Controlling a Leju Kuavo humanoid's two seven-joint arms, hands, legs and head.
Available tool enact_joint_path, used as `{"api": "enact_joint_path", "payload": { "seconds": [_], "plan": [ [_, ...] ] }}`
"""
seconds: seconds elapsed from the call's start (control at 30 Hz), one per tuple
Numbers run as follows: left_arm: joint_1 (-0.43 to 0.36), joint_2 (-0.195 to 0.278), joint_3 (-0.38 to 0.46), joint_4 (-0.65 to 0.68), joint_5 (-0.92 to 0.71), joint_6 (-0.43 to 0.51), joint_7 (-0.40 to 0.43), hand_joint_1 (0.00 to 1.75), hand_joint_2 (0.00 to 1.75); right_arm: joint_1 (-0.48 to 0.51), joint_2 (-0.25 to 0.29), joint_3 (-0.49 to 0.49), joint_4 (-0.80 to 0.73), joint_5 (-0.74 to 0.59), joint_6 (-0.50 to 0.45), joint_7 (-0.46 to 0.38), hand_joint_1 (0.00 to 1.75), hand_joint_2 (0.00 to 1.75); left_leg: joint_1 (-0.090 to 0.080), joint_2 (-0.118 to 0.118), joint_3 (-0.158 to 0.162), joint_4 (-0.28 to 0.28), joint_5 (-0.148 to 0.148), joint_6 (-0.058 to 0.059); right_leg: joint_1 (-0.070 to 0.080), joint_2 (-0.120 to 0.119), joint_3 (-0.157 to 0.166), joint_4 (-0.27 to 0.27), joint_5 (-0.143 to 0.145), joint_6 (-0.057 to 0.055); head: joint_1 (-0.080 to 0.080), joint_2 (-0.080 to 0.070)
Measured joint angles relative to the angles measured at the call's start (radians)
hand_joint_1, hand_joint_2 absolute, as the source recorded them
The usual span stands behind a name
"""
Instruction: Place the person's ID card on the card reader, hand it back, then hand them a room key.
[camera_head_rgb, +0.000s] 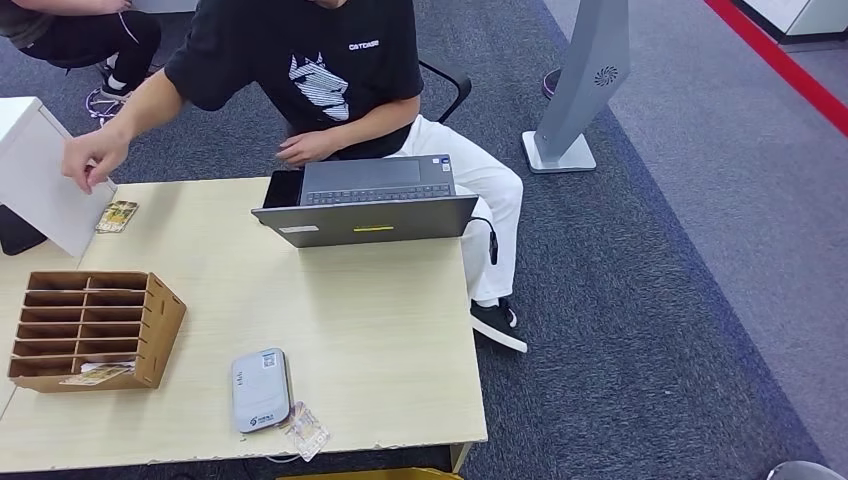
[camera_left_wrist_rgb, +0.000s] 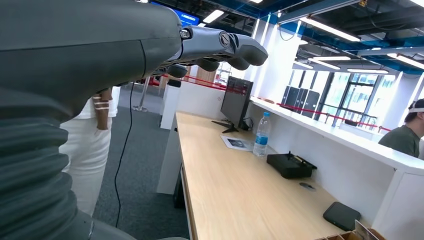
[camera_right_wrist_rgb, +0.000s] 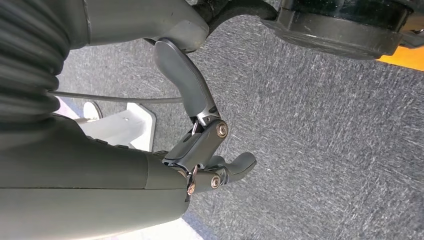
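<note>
Robot hand (camera_right_wrist_rgb: 210, 150) on the right is held curled, empty. ID card (camera_head_rgb: 117, 216), thin, stiff and light, is laid at ten o'clock on the counter (camera_head_rgb: 380, 330); pinching its edge is advised.

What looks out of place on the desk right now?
Little stands out. A card lies beside the card reader, not on it, overhanging the near table edge. Another card lies at the far left corner under the person's hand. The laptop sits slightly askew.
</note>
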Motion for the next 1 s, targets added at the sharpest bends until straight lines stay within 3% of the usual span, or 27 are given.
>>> {"api": "enact_joint_path", "payload": {
  "seconds": [0.23, 0.37, 0.57, 0.73, 1.0],
  "plan": [
    [0.0, 0.0, -0.001, 0.0, -0.005, -0.009, 0.003, 0.0, 1.75, 0.001, 0.0, 0.001, 0.0, 0.0, -0.001, 0.005, 0.0, 1.75, 0.0, 0.0, 0.0, 0.0, 0.0, 0.0, 0.0, 0.0, 0.0, 0.0, 0.0, 0.0, 0.0, 0.0],
    [-0.014, 0.0, 0.003, 0.003, -0.015, -0.061, -0.002, 0.0, 1.75, 0.001, 0.0, 0.0, 0.0, 0.004, 0.001, 0.0, 0.0, 1.75, 0.0, 0.0, 0.0, 0.0, 0.0, 0.0, 0.0, 0.0, 0.0, 0.0, 0.0, 0.0, 0.0, 0.0],
    [-0.131, 0.011, 0.09, 0.084, -0.196, -0.162, -0.049, 0.0, 1.75, -0.022, 0.0, -0.02, 0.015, 0.04, 0.023, -0.047, 0.0, 1.75, 0.0, -0.001, 0.0, 0.0, 0.001, 0.0, 0.0, -0.001, 0.0, 0.0, 0.001, 0.0, 0.0, 0.0],
    [-0.233, 0.048, 0.175, 0.219, -0.258, -0.181, -0.068, 0.0, 1.75, -0.047, 0.0, -0.05, 0.037, 0.063, 0.03, -0.088, 0.0, 1.75, 0.0, -0.001, 0.0, 0.0, 0.001, -0.001, 0.0, -0.001, 0.0, 0.0, 0.001, 0.0, 0.0, 0.0],
    [-0.303, 0.087, 0.185, 0.353, -0.255, -0.176, -0.068, 0.0, 1.75, -0.058, 0.0, -0.072, 0.055, 0.073, 0.032, -0.1, 0.0, 1.75, 0.0, -0.001, 0.0, 0.0, 0.001, 0.0, 0.0, -0.001, 0.0, 0.0, 0.001, 0.0, 0.0, 0.0]
  ]
}}
